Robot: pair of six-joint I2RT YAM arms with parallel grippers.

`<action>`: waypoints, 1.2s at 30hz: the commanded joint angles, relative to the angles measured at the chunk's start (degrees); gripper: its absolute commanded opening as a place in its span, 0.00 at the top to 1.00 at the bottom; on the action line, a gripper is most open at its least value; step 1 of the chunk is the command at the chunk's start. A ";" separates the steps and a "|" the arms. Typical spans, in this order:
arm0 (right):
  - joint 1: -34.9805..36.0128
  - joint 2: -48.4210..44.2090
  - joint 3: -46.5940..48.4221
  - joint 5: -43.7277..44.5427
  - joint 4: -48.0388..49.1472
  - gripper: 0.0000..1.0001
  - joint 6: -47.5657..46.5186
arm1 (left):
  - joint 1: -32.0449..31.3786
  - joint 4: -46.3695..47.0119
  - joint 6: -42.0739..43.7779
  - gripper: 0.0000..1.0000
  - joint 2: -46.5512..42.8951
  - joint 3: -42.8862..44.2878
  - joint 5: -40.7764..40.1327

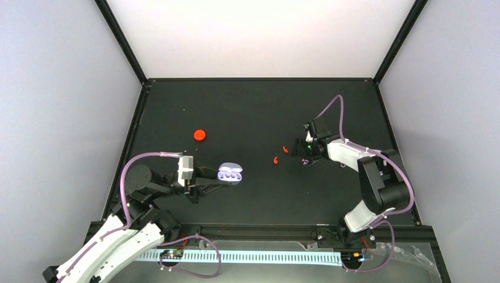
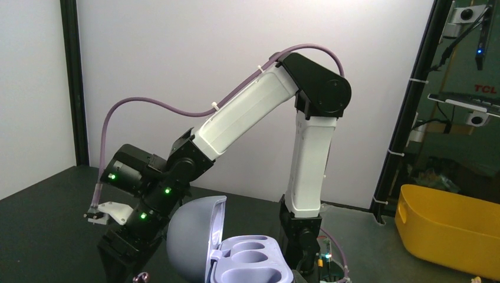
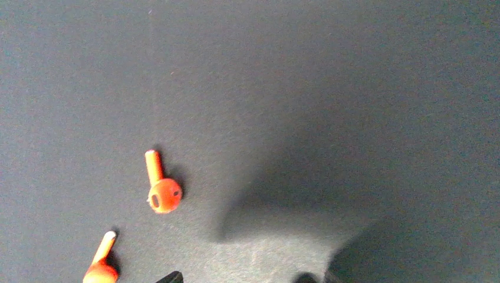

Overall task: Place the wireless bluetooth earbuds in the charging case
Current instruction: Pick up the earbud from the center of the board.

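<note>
The lilac charging case point(image 1: 230, 174) is held off the mat at centre left, my left gripper point(image 1: 213, 179) shut on its base. Its lid point(image 2: 191, 242) stands open and the moulded wells point(image 2: 255, 266) are empty. Two red-orange earbuds point(image 1: 285, 150) point(image 1: 276, 160) lie on the mat just left of my right gripper point(image 1: 299, 152). In the right wrist view they lie at the left point(image 3: 162, 190) and the lower left point(image 3: 100, 266). My right gripper point(image 3: 239, 278) is open over bare mat, only its fingertips point(image 3: 171, 277) showing. A purple earbud point(image 1: 305, 161) lies beside that gripper.
A red round case point(image 1: 200, 135) sits shut on the mat at the back left. The black frame rail point(image 1: 259, 79) borders the mat, with white walls behind. In the left wrist view the right arm point(image 2: 306, 153) stands ahead and a yellow bin point(image 2: 454, 230) sits off the table.
</note>
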 commanded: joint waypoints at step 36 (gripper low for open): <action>4.41 -3.23 3.47 16.33 -10.51 0.71 1.19 | -0.35 -0.08 0.28 0.99 -0.43 0.32 0.99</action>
